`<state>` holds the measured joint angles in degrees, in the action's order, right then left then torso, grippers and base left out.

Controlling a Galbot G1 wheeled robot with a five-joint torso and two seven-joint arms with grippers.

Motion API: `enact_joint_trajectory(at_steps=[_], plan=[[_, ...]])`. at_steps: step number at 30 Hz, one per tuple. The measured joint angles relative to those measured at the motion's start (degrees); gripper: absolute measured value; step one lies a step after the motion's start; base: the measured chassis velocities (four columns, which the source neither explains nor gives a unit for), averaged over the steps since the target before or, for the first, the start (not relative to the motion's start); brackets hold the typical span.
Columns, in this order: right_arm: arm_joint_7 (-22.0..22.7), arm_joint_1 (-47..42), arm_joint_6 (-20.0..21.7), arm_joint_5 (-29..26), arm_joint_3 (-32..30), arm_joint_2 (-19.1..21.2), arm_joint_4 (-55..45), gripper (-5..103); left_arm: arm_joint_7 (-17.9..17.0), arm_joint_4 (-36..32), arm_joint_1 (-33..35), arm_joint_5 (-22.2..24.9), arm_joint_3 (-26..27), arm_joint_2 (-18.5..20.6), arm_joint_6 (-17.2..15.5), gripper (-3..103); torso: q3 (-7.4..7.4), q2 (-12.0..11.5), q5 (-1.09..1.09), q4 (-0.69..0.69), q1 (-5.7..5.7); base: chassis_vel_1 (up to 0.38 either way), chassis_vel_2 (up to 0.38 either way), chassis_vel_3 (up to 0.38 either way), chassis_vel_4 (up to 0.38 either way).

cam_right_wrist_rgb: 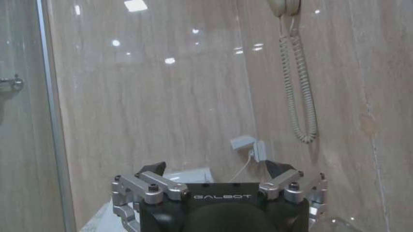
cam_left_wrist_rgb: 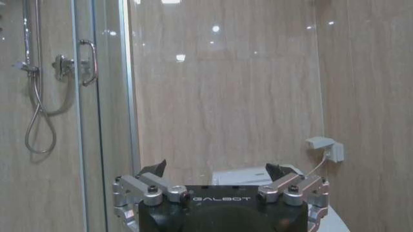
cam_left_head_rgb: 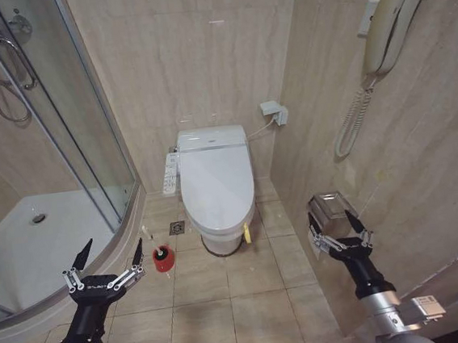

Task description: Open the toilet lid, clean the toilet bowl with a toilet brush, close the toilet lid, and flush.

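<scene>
The white toilet stands against the back wall with the toilet lid (cam_left_head_rgb: 217,181) down, so the inside of the toilet bowl is hidden. A yellow strap (cam_left_head_rgb: 246,233) hangs at the lid's front edge. To the left of the toilet's foot, the toilet brush (cam_left_head_rgb: 148,237) stands in a small red cup (cam_left_head_rgb: 164,260) on the floor, its thin white handle leaning left. My left gripper (cam_left_head_rgb: 112,248) is open, low and just left of the brush. My right gripper (cam_left_head_rgb: 335,222) is open near the right wall. In the wrist views the left gripper (cam_left_wrist_rgb: 216,168) and the right gripper (cam_right_wrist_rgb: 214,167) hold nothing.
A glass shower enclosure with a white tray (cam_left_head_rgb: 33,247) fills the left side. A control panel (cam_left_head_rgb: 170,177) sits on the toilet's left side and a floor drain (cam_left_head_rgb: 177,227) is below it. On the right wall are a phone (cam_left_head_rgb: 389,22) and a metal paper holder (cam_left_head_rgb: 332,208).
</scene>
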<state>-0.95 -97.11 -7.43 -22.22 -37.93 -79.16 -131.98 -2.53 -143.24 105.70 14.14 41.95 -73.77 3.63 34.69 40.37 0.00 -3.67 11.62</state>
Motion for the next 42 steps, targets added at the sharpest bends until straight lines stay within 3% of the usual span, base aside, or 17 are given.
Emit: enact_joint_trajectory(at_steps=[9,31,39,42], plan=[[-0.24,0.25,-1.13,1.43,0.47,-0.36,1.06,100,0.0,0.0,0.0,0.0,0.0,0.0,0.0,100,0.0,0.01,0.0,0.0,-0.01,-0.02,0.03,0.035,-0.035],[1.3,-0.23,-4.27,5.17,1.63,-0.74,2.84,100,0.0,0.0,-0.01,0.0,0.0,0.0,0.0,100,0.02,-0.02,-0.01,0.0,0.05,-0.211,0.206,0.205,-0.204],[-1.86,-7.37,-4.29,7.07,3.8,-0.55,3.1,100,0.0,0.0,0.01,0.0,0.0,-0.01,0.0,100,-0.02,0.01,0.0,-0.02,-0.04,0.019,-0.034,-0.022,0.031],[-2.76,-10.25,-6.69,9.19,4.86,-1.08,5.41,100,0.0,0.0,0.0,0.0,0.0,-0.01,0.0,100,-0.02,0.02,-0.01,0.0,-0.04,0.044,-0.041,-0.05,0.025]])
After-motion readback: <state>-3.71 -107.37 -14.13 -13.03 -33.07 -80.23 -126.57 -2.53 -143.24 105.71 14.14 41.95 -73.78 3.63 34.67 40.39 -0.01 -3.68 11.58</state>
